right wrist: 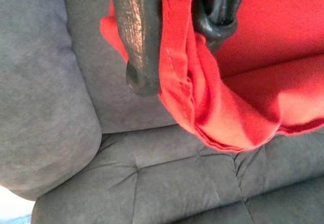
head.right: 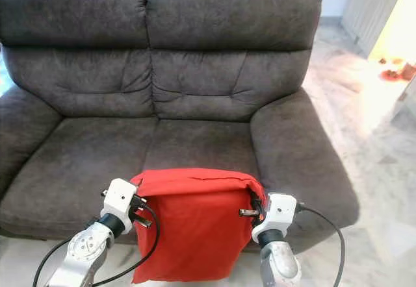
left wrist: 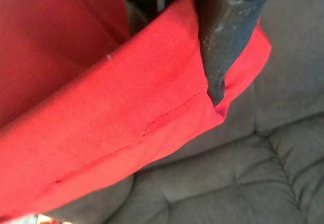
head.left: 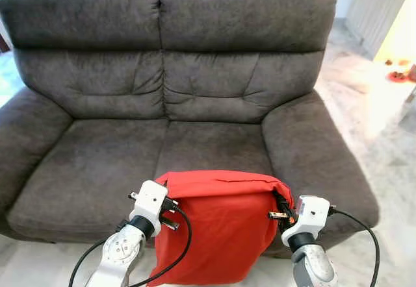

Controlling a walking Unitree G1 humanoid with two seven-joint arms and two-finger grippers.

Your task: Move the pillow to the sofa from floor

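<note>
1. Left gripper (head.left: pixel 170 210) and right gripper (head.left: pixel 281 210) each pinch a top corner of the red pillow (head.left: pixel 218 235).
2. Limp, creased fabric hangs before the grey sofa (head.left: pixel 97 170) seat's front edge.

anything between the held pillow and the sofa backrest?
Nothing: bare seat cushion lies between the red fabric pillow and the dark grey sofa's backrest, per left eye view.

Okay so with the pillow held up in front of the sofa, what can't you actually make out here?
- Sofa front: the middle part is hidden behind the pillow.
- Left pincer and right pincer tips: buried in red fabric in the eye views.
- Small items on the floor: too small and overexposed.
</note>
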